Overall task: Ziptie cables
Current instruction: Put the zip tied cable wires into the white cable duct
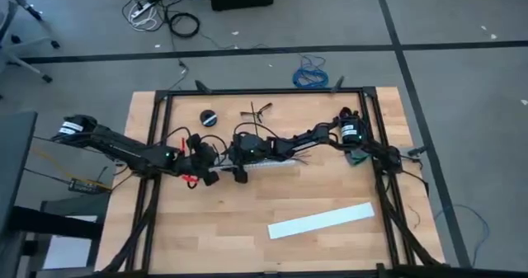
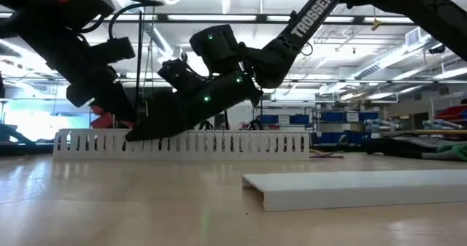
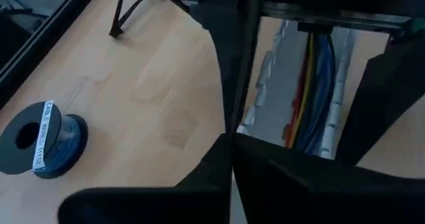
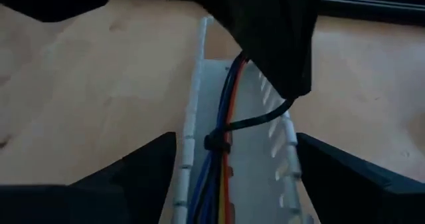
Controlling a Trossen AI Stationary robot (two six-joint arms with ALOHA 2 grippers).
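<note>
Where the tie is sitting: the black ziptie (image 4: 216, 143) is looping the cables (image 4: 222, 177) inside the white slotted duct (image 4: 189, 137) at mid-table, its head lying on top of the bundle and its tail running up under the left gripper (image 4: 285, 71).
Cables: blue, yellow, red and dark wires are lying side by side along the duct floor, between its 2 slotted walls.
Right gripper (image 4: 234, 141): its jaws are holding the duct, 1 finger pressing on the outside of each wall.
Left gripper: it is hovering over the tail end of the tie; whether its jaws are pinching the tail, I cannot tell.
Step, as I am judging it: cinching the loop snug.
Doing it well: the tail should be getting pulled straight along its own line, away from the head, while the other gripper is steadying the bundle near the head so the wires are not lifting out.
Risk: a sideways pull is likely dragging the light duct across the table or snagging the tail on a wall tooth.
Elsewhere: the wire spool (image 3: 40, 141) and the flat cover strip (image 1: 322, 220) are lying well apart from the work.
</note>
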